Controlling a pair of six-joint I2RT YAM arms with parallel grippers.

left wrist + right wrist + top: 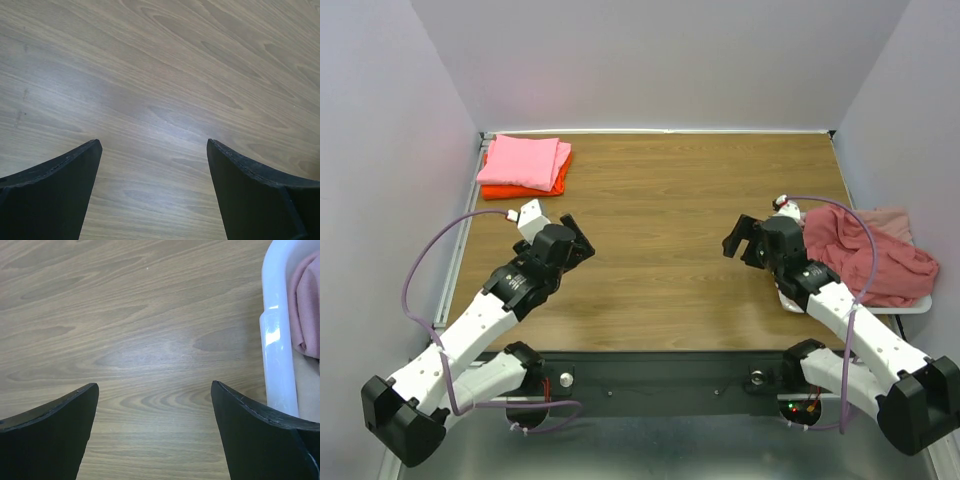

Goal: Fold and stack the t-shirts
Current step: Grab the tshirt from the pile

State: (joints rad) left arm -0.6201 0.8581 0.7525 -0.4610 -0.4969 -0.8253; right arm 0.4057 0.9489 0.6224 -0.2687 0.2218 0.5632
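From above, a light pink shirt (525,160) lies folded on an orange shirt (520,190) at the far left corner of the counter (660,200). At the right edge a rose-red shirt (860,250) is heaped in the white basket (918,305), over a paler cloth (898,222). The right claw (745,240) hangs just beside that heap; the left claw (578,243) is well apart from it.

The left wrist view shows its jaws spread, empty, over bare wood.

The right wrist view shows its jaws also apart and empty, with the basket rim and rose cloth at the right. Fetching that shirt looks like the step in hand. The right claw should pinch high on the heap, lift clear of the rim, and lay the shirt mid-counter within both arms' reach.
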